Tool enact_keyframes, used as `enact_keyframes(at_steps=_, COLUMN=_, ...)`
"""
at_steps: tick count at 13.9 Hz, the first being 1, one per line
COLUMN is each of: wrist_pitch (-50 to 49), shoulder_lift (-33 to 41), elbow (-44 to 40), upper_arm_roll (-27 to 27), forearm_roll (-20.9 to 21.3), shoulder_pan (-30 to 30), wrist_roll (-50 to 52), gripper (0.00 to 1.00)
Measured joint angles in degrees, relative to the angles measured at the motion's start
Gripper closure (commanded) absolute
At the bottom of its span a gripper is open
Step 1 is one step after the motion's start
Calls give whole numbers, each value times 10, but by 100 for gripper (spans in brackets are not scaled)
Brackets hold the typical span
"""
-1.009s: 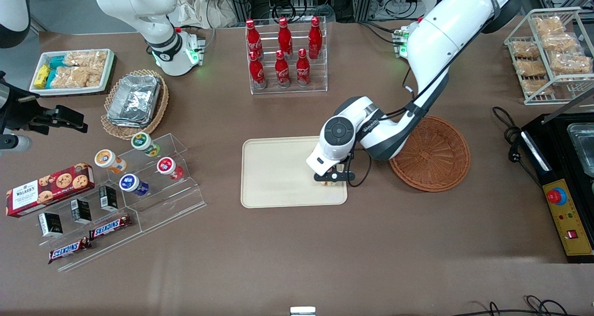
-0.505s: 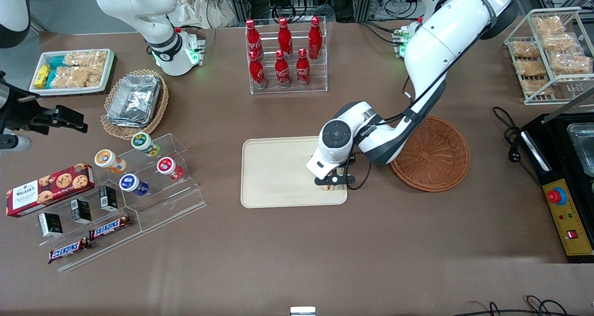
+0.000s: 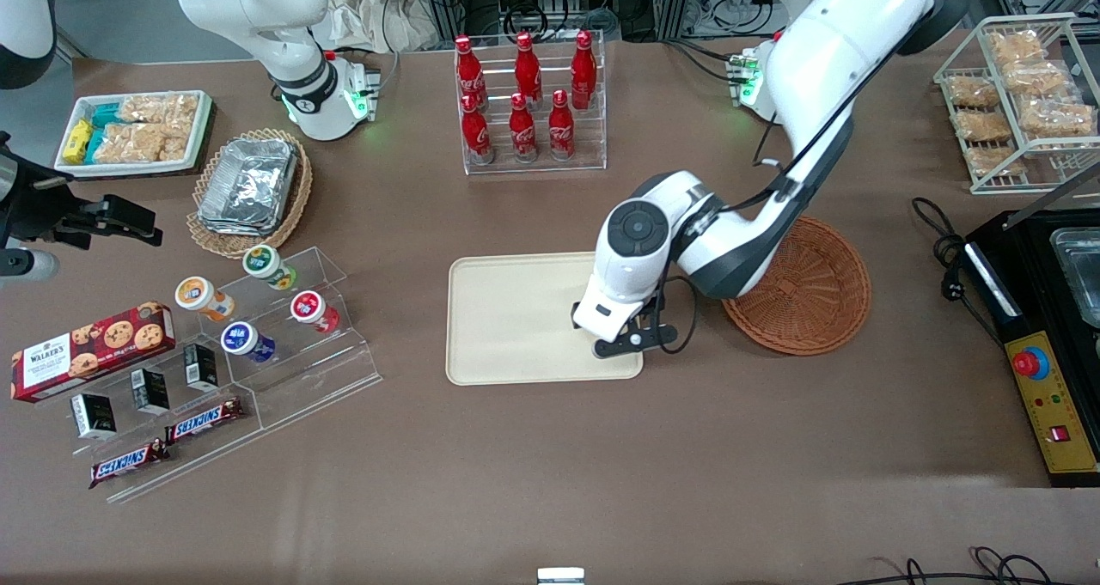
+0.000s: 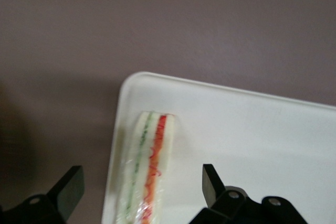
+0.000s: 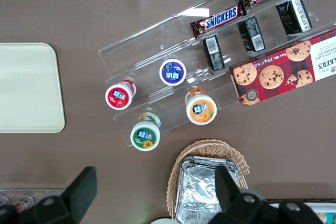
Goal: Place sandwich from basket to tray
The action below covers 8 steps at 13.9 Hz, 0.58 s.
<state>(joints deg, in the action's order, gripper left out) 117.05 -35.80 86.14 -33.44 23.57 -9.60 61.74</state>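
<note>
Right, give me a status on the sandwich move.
Done: the sandwich lies on the tray, close to its corner and rim, and the basket holds nothing that shows. In hand: the left arm's tool hangs above the sandwich, fingers open on either side, not touching it. Left: only to pull the arm away from the tray.

A robotics lab arranged as a mock snack shop is shown. Two white robot arms are bolted to a brown-covered worktop (image 3: 550, 465), and aluminium framing with bundled cables (image 3: 550, 1) is seen along its edge. Shop goods are laid out in display fashion: cola bottles (image 3: 524, 95) in a clear rack, Snickers bars (image 3: 163, 443) and gum tubs (image 3: 258, 297) on acrylic steps, a Walkers biscuit box (image 3: 90, 349). A control box with a red emergency stop button (image 3: 1030, 363) is placed beside them.
</note>
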Motion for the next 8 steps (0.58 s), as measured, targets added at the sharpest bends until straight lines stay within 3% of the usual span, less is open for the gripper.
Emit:
enact_keyframes(at_steps=2, wrist_pitch=-61, shoulder_lift=55, elbow=-15, upper_arm_roll=-1, forearm_roll=-13, shoulder_pan=20, wrist_roll=2, gripper=0)
enact_keyframes(at_steps=4, wrist_pitch=-123, shoulder_lift=111, elbow=-36, upper_arm_roll=-1, forearm_roll=-54, shoulder_pan=51, wrist_roll=-6, gripper=0)
enact_keyframes(at_steps=8, wrist_pitch=-211, shoulder_lift=195, elbow=-52, upper_arm_roll=35, forearm_roll=-130, shoulder_pan=123, wrist_roll=-155, gripper=0)
